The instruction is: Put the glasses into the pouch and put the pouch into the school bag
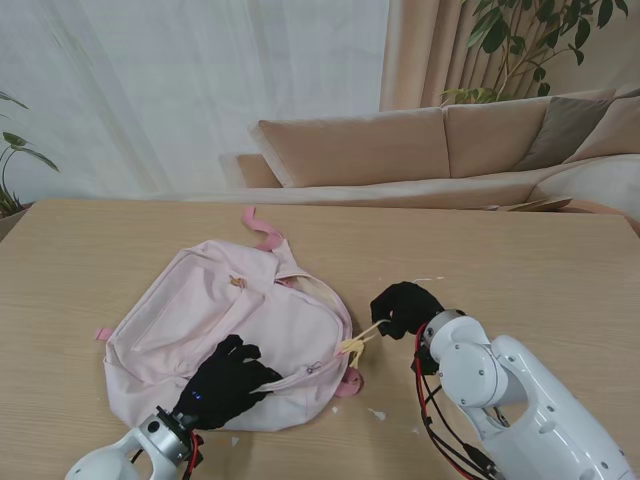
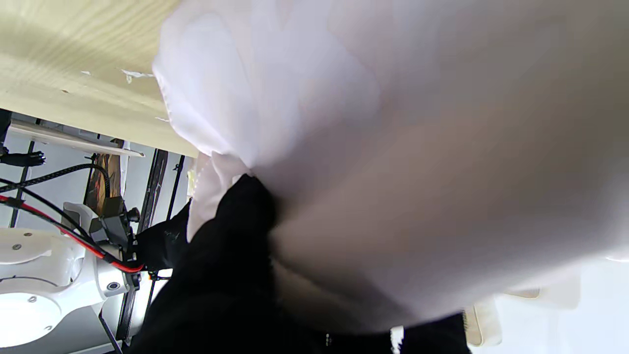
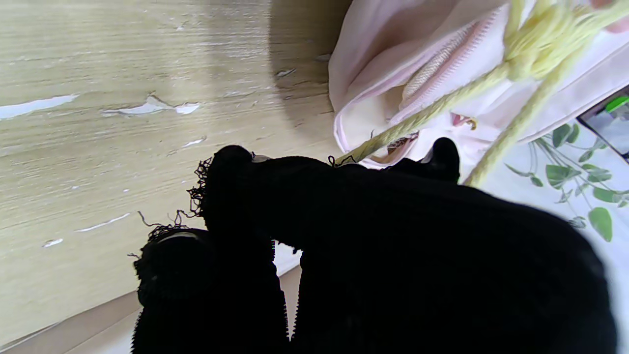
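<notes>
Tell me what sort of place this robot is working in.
Probably a living room, or a lab dressed as one. A beige sofa stands behind the wooden table, with sheer curtains and a leafy houseplant beyond. A pink school bag lies on the table.

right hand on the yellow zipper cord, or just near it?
Touching. In the right wrist view the yellow cord runs taut from the school bag into the closed fingers of the right hand; the stand view agrees.

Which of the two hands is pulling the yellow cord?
The right hand: it grips the yellow cord tied to the zipper. The left hand only grips a fold of the pink school bag.
</notes>
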